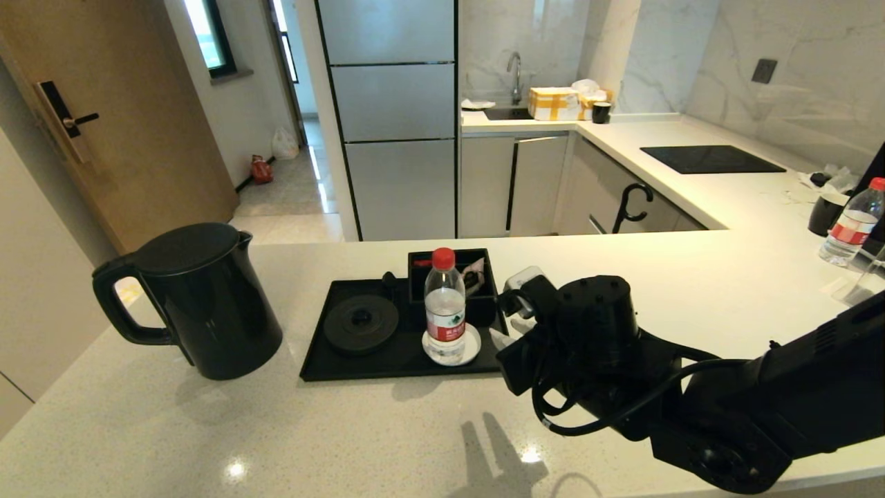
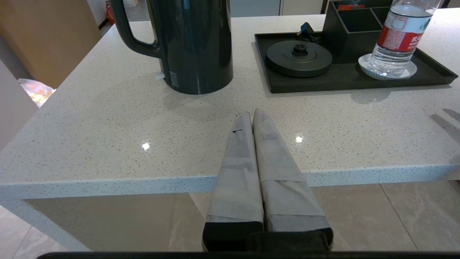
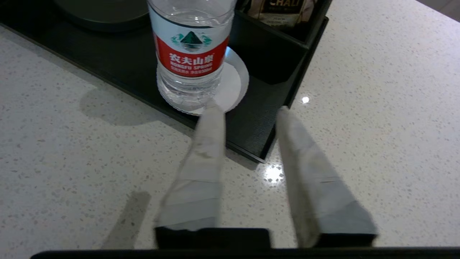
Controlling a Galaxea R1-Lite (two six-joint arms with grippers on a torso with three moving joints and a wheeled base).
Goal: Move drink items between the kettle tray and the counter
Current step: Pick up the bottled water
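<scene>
The black kettle stands on the off-white counter, left of the kettle tray. On the tray are the round kettle base, a divided box and a white coaster. The red-capped water bottle stands upright on the coaster. My right gripper is open at the tray's near right corner, close to the bottle but not touching it. My left gripper is shut and empty over the counter's near edge; it does not show in the head view.
A second water bottle and a black mug stand at the far right of the counter. A black glass hob lies further back. Boxes sit by the sink at the far end. The fridge stands beyond the counter.
</scene>
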